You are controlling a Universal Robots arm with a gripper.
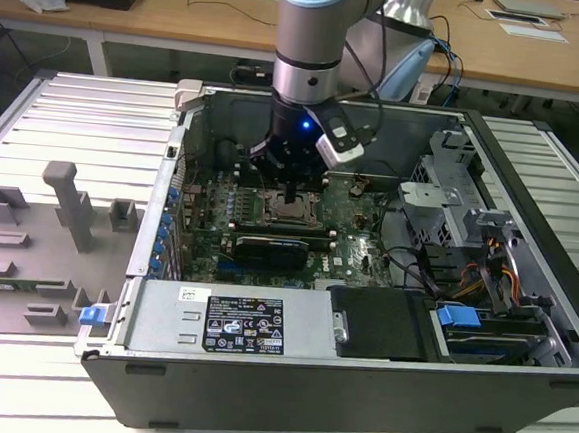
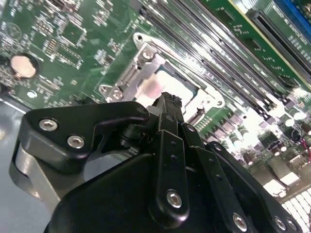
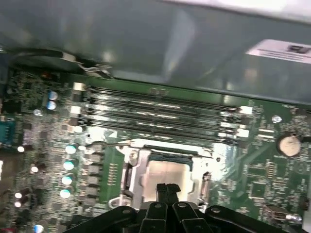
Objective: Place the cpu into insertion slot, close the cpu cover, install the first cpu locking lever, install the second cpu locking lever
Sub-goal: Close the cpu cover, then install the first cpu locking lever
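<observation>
cpu: the cpu [image 3: 167,172] lies pale face up in the insertion slot [image 3: 150,149], at the middle of the board.
cpu cover: the cpu cover [image 3: 132,162] seems folded down around the chip; I cannot tell whether it sits fully flat.
gripper: the gripper [image 3: 166,188] has its fingers pressed together with nothing between them, the tips just above the socket.
step: by my judgement, seating the cover.
doing it well: press on the metal frame only, never the chip face, straight and slow, clear of the memory slots [image 3: 160,114] just beside.
surroundings: green motherboard [image 3: 262,174] inside the open case [image 1: 355,402].
</observation>
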